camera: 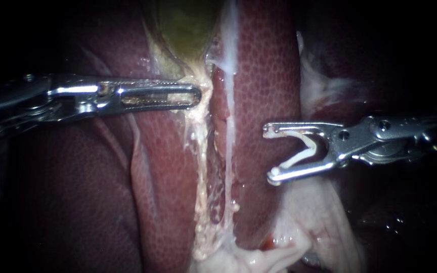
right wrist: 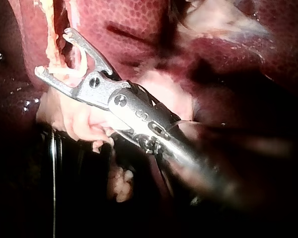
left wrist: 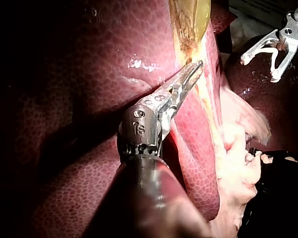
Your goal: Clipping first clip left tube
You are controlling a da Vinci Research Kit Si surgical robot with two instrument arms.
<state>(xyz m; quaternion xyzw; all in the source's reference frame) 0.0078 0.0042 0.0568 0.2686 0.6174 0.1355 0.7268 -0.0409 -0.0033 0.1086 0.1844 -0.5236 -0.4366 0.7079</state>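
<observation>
**Clip loaded; left tube not yet reached**

Our slotted steel left instrument (camera: 197,96) clamps the pale neck of the green-yellow gallbladder (camera: 185,25). The lumpy, yellowish left tube (camera: 201,162) runs down from there over the dark red liver (camera: 264,76). Our right instrument (camera: 269,154) stands wide, carrying a white V-shaped clip (camera: 307,146), apart from the tube. Next, we judge: advance until the clip straddles it, then close.

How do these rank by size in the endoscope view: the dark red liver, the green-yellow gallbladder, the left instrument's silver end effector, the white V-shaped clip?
1. dark red liver
2. green-yellow gallbladder and left instrument's silver end effector: too alike to rank
3. white V-shaped clip
</observation>
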